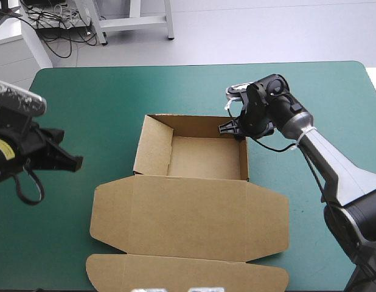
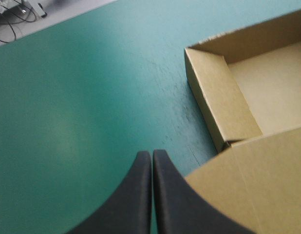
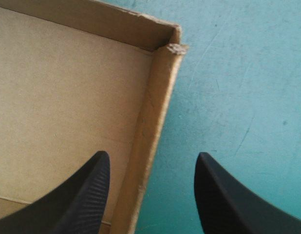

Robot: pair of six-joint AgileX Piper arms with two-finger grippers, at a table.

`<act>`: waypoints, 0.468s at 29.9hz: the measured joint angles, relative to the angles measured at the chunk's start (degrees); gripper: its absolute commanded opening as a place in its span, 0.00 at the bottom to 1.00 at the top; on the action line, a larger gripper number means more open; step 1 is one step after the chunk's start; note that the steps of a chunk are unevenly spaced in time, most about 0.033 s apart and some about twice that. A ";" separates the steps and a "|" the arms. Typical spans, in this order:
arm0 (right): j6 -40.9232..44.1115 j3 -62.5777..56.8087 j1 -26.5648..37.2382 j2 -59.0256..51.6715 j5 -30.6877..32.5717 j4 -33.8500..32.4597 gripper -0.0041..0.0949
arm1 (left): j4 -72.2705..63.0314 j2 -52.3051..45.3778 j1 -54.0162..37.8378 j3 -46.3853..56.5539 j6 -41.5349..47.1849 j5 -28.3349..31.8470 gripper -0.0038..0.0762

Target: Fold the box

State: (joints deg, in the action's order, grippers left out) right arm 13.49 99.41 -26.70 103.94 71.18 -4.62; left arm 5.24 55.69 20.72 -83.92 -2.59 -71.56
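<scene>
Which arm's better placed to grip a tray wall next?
Right, likely: the right jaws stand open astride the box's right wall near its far corner; the left jaws are shut, beside the box over the teal-green cover.

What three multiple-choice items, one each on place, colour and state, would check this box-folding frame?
1. Where is the right gripper?
A. over the right wall of the box, a finger on each side
B. left of the box
C. raised high, far from the box

2. What colour is the cover?
A. red
B. white
C. teal-green

3. How is the left gripper?
A. wide open
B. shut, holding nothing
C. shut on the box

Key: 1 A, the right wrist view shows the wall running between its spread fingers. 2 C, teal-green surrounds the box in every view. 3 B, its fingers meet over bare cover, beside the box.
</scene>
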 measured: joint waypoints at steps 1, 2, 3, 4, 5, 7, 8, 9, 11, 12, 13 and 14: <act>0.00 -0.05 0.00 0.67 -0.14 0.23 0.54 | -0.44 -1.99 0.00 2.81 -0.13 0.08 0.04; 0.06 -0.06 0.00 1.47 -0.20 0.36 0.54 | -0.64 -3.93 0.00 5.63 -0.14 0.24 0.04; 0.11 -0.06 0.00 2.23 -0.19 0.36 0.54 | -0.72 -5.80 0.00 8.43 -0.20 0.58 0.04; 0.11 -0.06 0.00 2.82 -0.19 0.36 0.54 | -0.77 -7.63 0.00 11.23 -0.20 1.02 0.04; 0.11 -0.06 0.00 3.55 -0.19 0.43 0.54 | -0.77 -9.43 0.00 14.01 -0.20 1.55 0.04; 0.17 -0.06 0.00 4.80 -0.26 0.99 0.54 | -0.77 -12.57 0.00 19.09 -0.25 2.70 0.04; 0.17 -0.06 0.00 5.53 -0.33 1.47 0.54 | -0.77 -14.21 0.00 21.96 -0.32 3.29 0.04; 0.23 -0.06 0.00 5.93 -0.41 1.90 0.54 | -0.77 -15.53 0.00 24.26 -0.36 3.92 0.04; 0.35 -0.06 0.00 6.74 -0.44 3.02 0.54 | -0.77 -18.75 0.00 30.08 -0.38 5.60 0.04; 0.35 -0.06 0.00 7.07 -0.44 3.65 0.53 | -0.77 -20.33 0.00 32.90 -0.38 6.33 0.04; 0.39 -0.06 0.00 7.28 -0.56 4.08 0.51 | -0.77 -21.81 0.00 35.60 -0.44 7.22 0.04; 0.46 -0.06 0.00 7.50 -0.56 4.62 0.47 | -0.77 -23.15 0.00 38.09 -0.86 7.94 0.04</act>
State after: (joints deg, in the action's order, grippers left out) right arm 13.95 99.35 -26.70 111.44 70.63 0.00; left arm 4.47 32.54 20.72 -45.83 -3.45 -63.62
